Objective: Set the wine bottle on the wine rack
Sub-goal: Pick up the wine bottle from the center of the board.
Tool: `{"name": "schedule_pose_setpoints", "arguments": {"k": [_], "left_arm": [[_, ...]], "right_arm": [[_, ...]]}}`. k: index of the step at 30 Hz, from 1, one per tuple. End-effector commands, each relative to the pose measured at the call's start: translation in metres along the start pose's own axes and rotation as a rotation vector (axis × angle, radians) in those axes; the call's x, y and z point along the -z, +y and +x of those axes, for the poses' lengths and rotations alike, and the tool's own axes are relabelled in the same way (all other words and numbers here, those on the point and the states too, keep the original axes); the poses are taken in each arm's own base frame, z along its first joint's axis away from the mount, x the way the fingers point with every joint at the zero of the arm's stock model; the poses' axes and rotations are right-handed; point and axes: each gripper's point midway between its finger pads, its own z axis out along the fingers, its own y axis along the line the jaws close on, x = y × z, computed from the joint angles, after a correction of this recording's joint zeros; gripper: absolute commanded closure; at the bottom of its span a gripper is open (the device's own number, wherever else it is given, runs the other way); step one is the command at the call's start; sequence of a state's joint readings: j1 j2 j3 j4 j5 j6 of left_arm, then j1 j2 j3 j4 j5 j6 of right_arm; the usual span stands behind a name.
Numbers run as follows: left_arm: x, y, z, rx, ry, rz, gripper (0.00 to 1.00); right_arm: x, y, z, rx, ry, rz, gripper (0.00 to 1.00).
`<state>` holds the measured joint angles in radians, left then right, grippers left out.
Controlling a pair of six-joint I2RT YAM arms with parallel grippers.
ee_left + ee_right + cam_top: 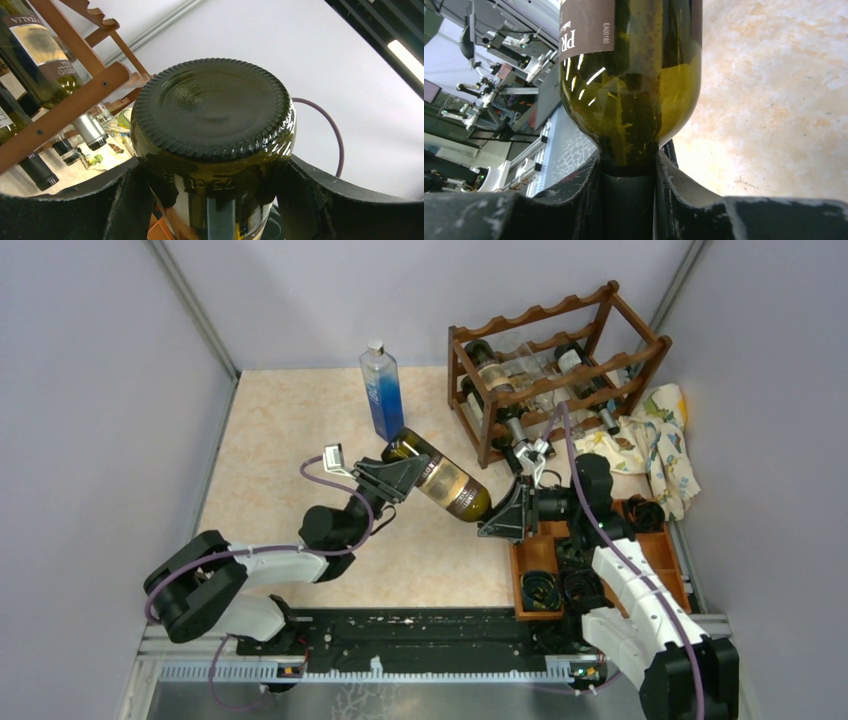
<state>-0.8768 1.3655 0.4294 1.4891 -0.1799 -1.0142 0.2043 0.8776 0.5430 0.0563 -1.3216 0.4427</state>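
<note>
Above the beige tabletop (290, 430), the left gripper (405, 476) clamps the wine bottle (450, 488) near its base; the right gripper (494, 516) pinches its neck.

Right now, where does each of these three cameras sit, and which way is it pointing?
Top external: high behind the arm bases, looking down on the table, wine rack and wine bottle; both arms show.
Left wrist: on the left arm, facing the bottle's base, rack beyond; left jaws flank the glass.
Right wrist: on the right arm, facing the bottle's neck, table behind; right jaws pinch the neck.
Shared: all three show the bottle; top and left wrist show the rack.
</note>
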Motion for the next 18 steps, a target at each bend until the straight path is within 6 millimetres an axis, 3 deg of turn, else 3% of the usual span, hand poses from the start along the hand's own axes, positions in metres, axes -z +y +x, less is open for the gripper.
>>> {"name": "schedule_pose_setpoints", "arguments": {"k": [1, 3, 4, 8, 11, 18], "left_arm": [[-0.008, -0.045, -0.036, 0.046, -0.144, 0.164, 0.99], [-0.008, -0.041, -0.034, 0.045, -0.132, 0.146, 0.90], [-0.008, -0.038, -0.032, 0.044, -0.124, 0.132, 0.81], [-0.003, -0.025, -0.031, -0.016, -0.112, 0.067, 0.36], [0.003, -0.001, -0.031, -0.104, -0.101, -0.060, 0.05], [0.026, 0.046, -0.032, -0.320, -0.014, -0.309, 0.01]], "right_arm": [[0.001, 0.015, -0.011, 0.105, 0.009, -0.059, 1.00], [0.003, 0.017, -0.015, 0.108, 0.003, -0.058, 1.00], [0.004, 0.017, -0.018, 0.109, -0.004, -0.056, 1.00], [0.012, 0.018, -0.029, 0.085, -0.034, -0.049, 1.00], [0.014, 0.018, -0.033, 0.085, -0.044, -0.039, 1.00], [0.021, 0.013, -0.042, 0.058, -0.082, -0.005, 1.00]]}}
